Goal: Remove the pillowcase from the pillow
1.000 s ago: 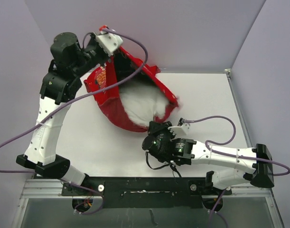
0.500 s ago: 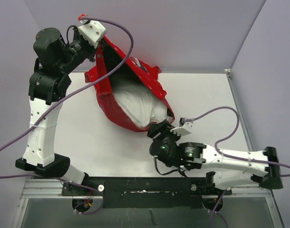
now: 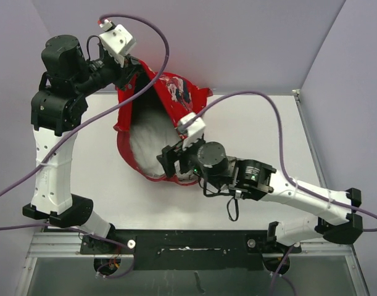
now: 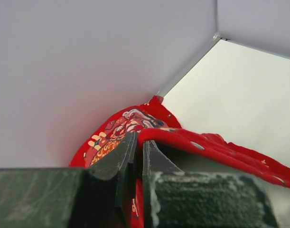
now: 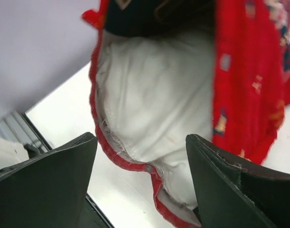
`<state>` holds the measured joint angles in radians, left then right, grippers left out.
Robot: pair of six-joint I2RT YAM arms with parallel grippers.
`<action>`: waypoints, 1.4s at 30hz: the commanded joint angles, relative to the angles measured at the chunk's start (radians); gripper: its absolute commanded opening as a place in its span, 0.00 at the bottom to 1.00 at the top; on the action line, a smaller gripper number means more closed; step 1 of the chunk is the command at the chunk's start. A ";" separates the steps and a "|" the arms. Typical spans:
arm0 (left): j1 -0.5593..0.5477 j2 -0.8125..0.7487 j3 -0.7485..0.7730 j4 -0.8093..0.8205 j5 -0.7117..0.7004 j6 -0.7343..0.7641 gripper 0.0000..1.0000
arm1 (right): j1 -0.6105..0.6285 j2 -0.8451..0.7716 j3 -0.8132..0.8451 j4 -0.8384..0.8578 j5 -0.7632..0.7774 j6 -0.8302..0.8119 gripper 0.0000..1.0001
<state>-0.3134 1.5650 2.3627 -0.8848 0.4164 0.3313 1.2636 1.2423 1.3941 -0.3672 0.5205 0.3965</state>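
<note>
Left pincer point(image 4: 139, 154) is pressed shut on the pillowcase point(image 3: 179, 92) edge, which is held up off the counter point(image 3: 268, 129) at far left. Right pincer point(image 5: 140, 175) is spread at the open mouth. Pillow point(image 5: 154, 95) is seen inside.

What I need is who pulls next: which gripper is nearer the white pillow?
Right. The right gripper, jaws open, faces the exposed near end of the pillow at the pillowcase mouth; the left gripper is shut on the pillowcase's raised far edge, off the pillow.
</note>
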 commanded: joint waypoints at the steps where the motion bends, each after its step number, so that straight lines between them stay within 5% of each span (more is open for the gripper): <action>1: -0.014 0.000 0.103 0.041 0.038 -0.036 0.00 | -0.001 0.110 0.110 -0.085 -0.178 -0.291 0.77; 11: -0.028 -0.035 0.104 0.016 0.042 -0.023 0.00 | -0.161 0.259 0.188 -0.144 -0.290 -0.410 0.79; 21: -0.029 -0.047 0.094 0.026 0.037 -0.008 0.00 | -0.071 0.313 0.192 -0.101 -0.431 -0.646 1.00; 32: -0.029 -0.034 0.153 -0.006 0.046 -0.029 0.00 | -0.111 0.439 0.179 0.087 -0.218 -0.843 1.00; 42: -0.029 -0.023 0.228 -0.020 0.066 -0.069 0.00 | -0.100 0.487 0.127 0.174 -0.271 -0.940 1.00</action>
<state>-0.3386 1.5673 2.4786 -1.0298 0.4351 0.3061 1.1423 1.7218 1.5509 -0.2993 0.2501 -0.4603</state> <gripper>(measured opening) 0.041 0.990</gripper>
